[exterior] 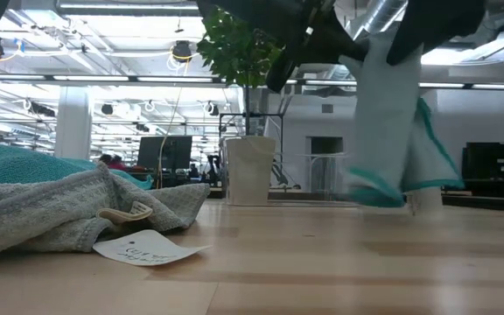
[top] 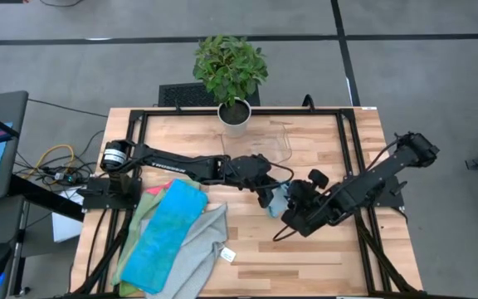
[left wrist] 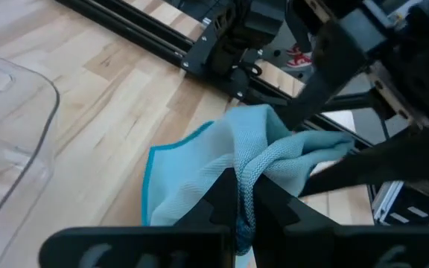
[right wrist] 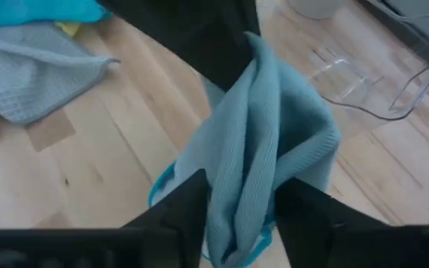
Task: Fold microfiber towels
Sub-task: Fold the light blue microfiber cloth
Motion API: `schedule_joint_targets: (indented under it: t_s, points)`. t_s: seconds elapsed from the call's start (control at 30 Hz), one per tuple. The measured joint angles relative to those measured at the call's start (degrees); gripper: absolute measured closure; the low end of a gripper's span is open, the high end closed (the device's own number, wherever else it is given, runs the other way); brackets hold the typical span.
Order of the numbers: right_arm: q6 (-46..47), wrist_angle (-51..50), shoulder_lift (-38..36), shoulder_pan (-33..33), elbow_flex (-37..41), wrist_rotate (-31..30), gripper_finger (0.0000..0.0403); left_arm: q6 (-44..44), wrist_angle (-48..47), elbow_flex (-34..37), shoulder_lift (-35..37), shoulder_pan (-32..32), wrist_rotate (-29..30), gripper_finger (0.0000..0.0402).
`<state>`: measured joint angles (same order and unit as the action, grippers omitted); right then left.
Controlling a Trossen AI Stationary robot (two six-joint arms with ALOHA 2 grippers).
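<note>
High view: light blue towel [top: 278,200] with teal edging bunched between the two arms, mid-worktop [top: 305,257], clear of the pile of towels [top: 173,237] at the left edge. Left hand [top: 265,194] and right hand [top: 294,199] close together on that one cloth.

Low view: same towel hanging limp above the wood, teal hem drooping in loose folds. Clearly light and soft, with no stiffness of its own; likely to sag wherever unsupported.

Left wrist view: left hand [left wrist: 246,186] pinched fully closed on a ridge of the weave, cloth spilling past both fingers; clear tray [left wrist: 21,112] off to one side.

Right wrist view: right hand [right wrist: 240,205] part-way closed, a thick gather of towel filling the gap and touching both fingers.

Judgement: grippy textured fabric, unlikely to slip, but bunched grips hide the shape. Better taken at two neighbouring corners along the teal hem and drawn taut before folding.
</note>
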<state>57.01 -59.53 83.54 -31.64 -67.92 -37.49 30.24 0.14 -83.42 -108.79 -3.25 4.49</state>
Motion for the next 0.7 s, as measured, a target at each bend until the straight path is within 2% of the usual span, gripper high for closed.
schedule_joint_targets:
  t_s: [0.07, 0.17, 0.2, 0.3, 0.47, 0.6, 0.7]
  points:
    - [0.0, 0.0, -0.7, -0.1, 0.0, 0.1, 0.0285, 0.0, 0.0, 0.0, 0.0, 0.0, 0.0, 0.0398]
    - [-0.3, -0.1, -2.2, -0.2, 0.0, 1.2, 0.0371, 0.5, 0.2, 0.0, 0.0, 0.1, -0.1, 0.0397]
    - [-0.5, -0.1, -2.6, -0.2, 0.0, 1.9, 0.0380, 0.8, 0.4, 0.0, 0.0, 0.1, -0.3, 0.0397]
    - [-0.5, -0.3, -3.9, -0.2, -0.3, 3.6, 0.0380, 0.9, 0.9, 0.0, 0.0, 0.1, -2.0, 0.0391]
    - [-1.9, -4.0, -5.7, -2.6, -4.7, 5.0, 0.0380, -1.0, 0.9, -0.4, 0.0, 0.2, -8.2, 0.0366]
    - [-2.4, -9.0, -6.5, -4.9, -8.5, 6.0, 0.0380, -2.9, 0.3, -3.5, 0.0, 0.2, -12.6, 0.0335]
    - [-4.4, -7.9, -7.6, -6.2, -8.9, 9.2, 0.0380, -4.5, -1.5, -6.2, 0.0, 0.2, -13.9, 0.0320]
